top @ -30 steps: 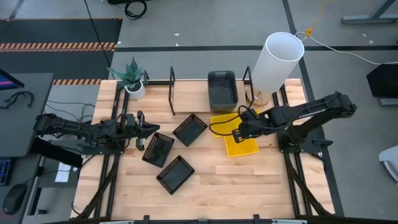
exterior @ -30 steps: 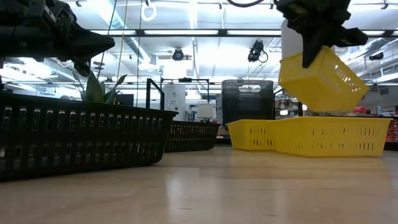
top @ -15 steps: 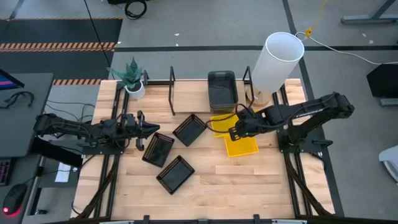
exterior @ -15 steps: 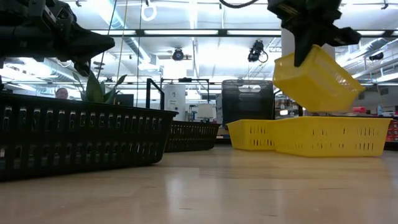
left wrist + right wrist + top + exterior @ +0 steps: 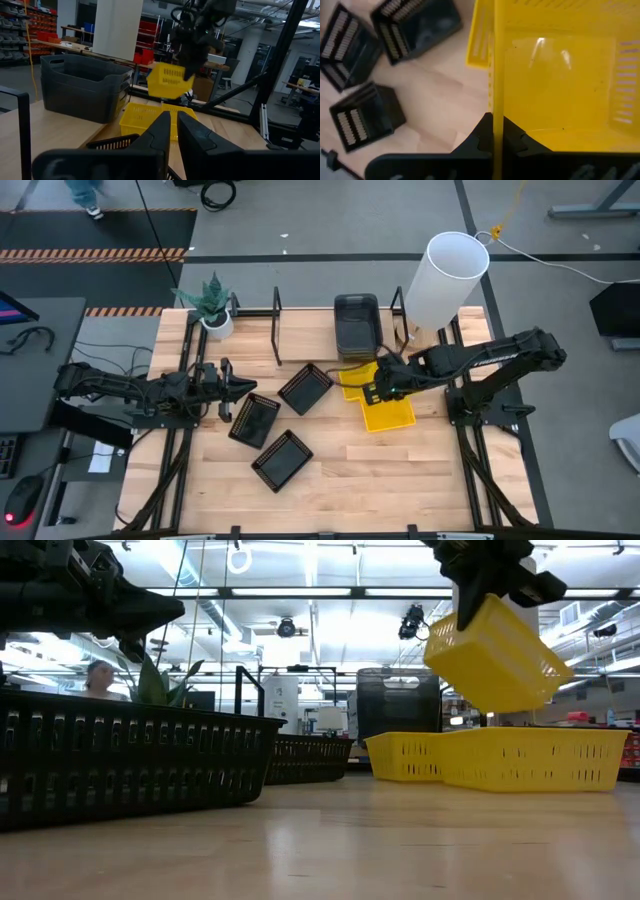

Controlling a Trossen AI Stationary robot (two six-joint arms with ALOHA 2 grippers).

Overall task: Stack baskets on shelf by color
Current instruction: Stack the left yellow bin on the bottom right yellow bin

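Carried higher and further left than a second ago: one yellow basket [image 5: 490,655], tilted, clear of the table, pinched by its rim in the closed fingers of the right gripper [image 5: 375,388]. Now above the two other yellow baskets [image 5: 545,758], both on the tabletop just in front of the shelf, overlapping each other. Reads as the carry step of the first yellow placement; no yellow on the shelf yet. Already on the board: a stack of grey baskets [image 5: 357,323], toward its right end. Waiting at the table's left side: left gripper [image 5: 240,388], fingers a sliver apart, on nothing, pointed at the nearest of three black baskets [image 5: 254,420], all loose on the tabletop and unsorted. Also on or by the shelf: a potted plant [image 5: 212,305] at the left end, a tall white tube [image 5: 445,280] at the right end, thin black uprights [image 5: 277,315] between. Free board only between the grey stack and the left upright, so a tight landing spot likely; tilt of the held basket worth levelling before setting down, else risk of catching an upright or the grey stack. Beyond the table, in the low view, a person [image 5: 98,678], far from the arms.
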